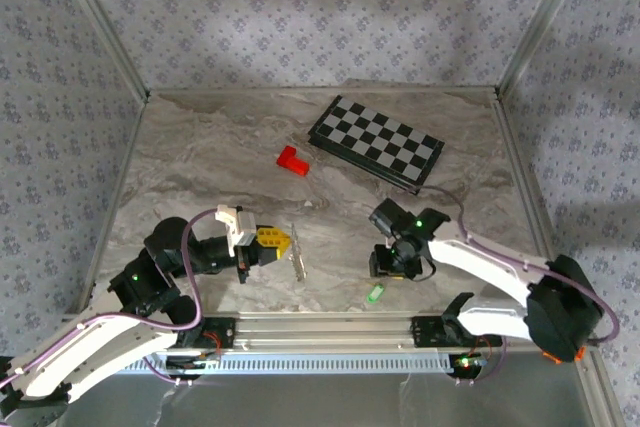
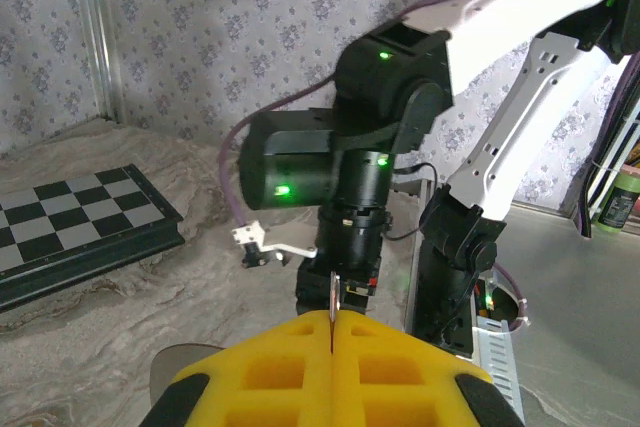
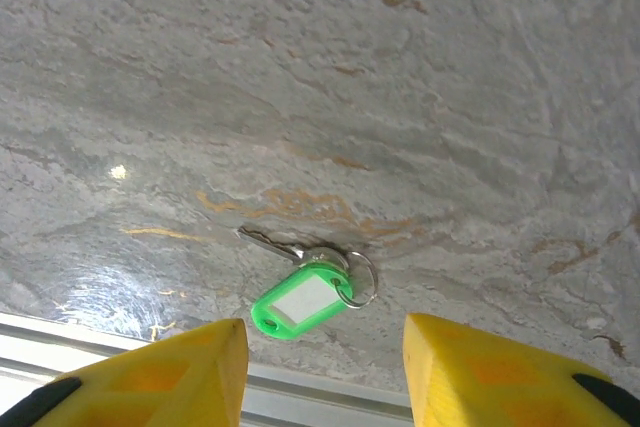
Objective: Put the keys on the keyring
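The keys (image 3: 300,304), a green tag with a white insert bearing no writing I can read, joined to a silver key, lie on the marble table (image 1: 200,167) near the front rail. The right gripper (image 3: 322,327) hangs above them, fingers spread, holding nothing. To its left, the left gripper (image 2: 331,319) is pressed together on the thin metal keyring (image 1: 297,253). Farther back lie a red block (image 1: 293,160) and then a chessboard (image 1: 375,143).

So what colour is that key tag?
The key tag is bright green, clearest in right wrist view.
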